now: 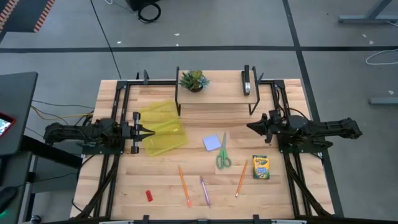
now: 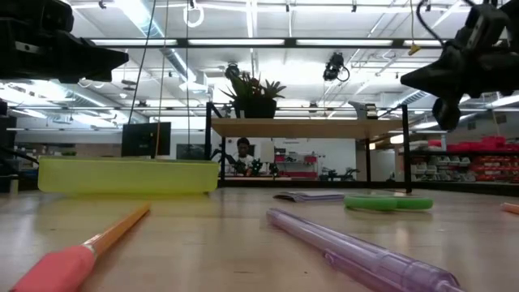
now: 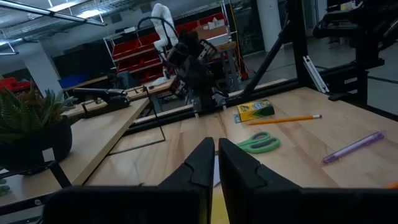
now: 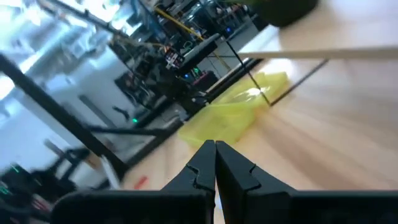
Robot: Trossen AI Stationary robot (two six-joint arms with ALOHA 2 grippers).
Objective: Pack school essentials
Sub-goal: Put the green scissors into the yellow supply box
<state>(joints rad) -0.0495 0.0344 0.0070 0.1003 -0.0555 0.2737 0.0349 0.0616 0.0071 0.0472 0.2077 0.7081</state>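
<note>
With both the left gripper (image 1: 151,131) and right gripper (image 1: 250,127) pressed together and empty, a closed descent could shove the scissors (image 1: 222,159), at six o'clock, aside.

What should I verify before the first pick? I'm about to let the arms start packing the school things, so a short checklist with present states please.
1. Yellow pouch on the table by the left gripper: ok; whether its mouth is open, cannot tell.
2. Both grippers empty: ok. Left jaws shut on nothing; right gripper likewise.
3. Jaws open for a pick: not ok, both shut.
4. Items lying apart on the wood: mostly ok. Crayon box, two orange pencils, purple pen and red eraser lie separate; green scissors lie close beside the blue notepad.
5. Plant and stapler on the shelf, out of the way: ok.
</note>
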